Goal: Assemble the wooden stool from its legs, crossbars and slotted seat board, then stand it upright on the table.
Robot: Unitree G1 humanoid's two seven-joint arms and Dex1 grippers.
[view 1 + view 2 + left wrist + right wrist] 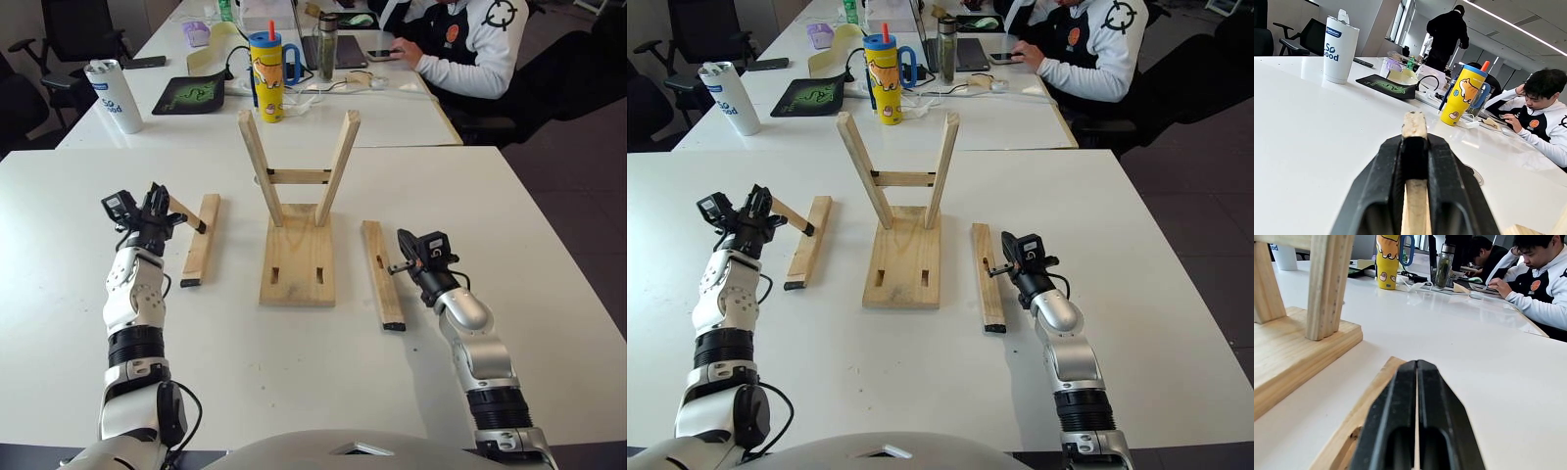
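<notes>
The left gripper's (1414,142) black fingers (1383,181) are pinching one loose crossbar (1414,125) between them. From the head view that crossbar (186,216) slants from the gripper across to the left loose leg (201,240), its dark-tipped end at that leg's edge; I cannot tell whether it touches. The right gripper's (1417,363) fingers are pressed together with nothing between them, low over the right loose leg (381,273).

I count four legs. Two lie flat on the white tabletop (490,206), one on each side of the seat board (297,257), their long axes running roughly from me toward the far edge, about parallel with the board. The other two, the left standing leg (260,166) and the right standing leg (338,166), stand in the far end of the board and lean apart toward their tops. I count two crossbars: the held one, and a fixed crossbar (299,177) lying level between the standing legs.

One seat board lies flat at the middle of the tabletop, long axis pointing away from me, with two open slots (275,275) at its near end.

A yellow cup (267,76) and a white tumbler (115,96) stand on the next tabletop beyond.
</notes>
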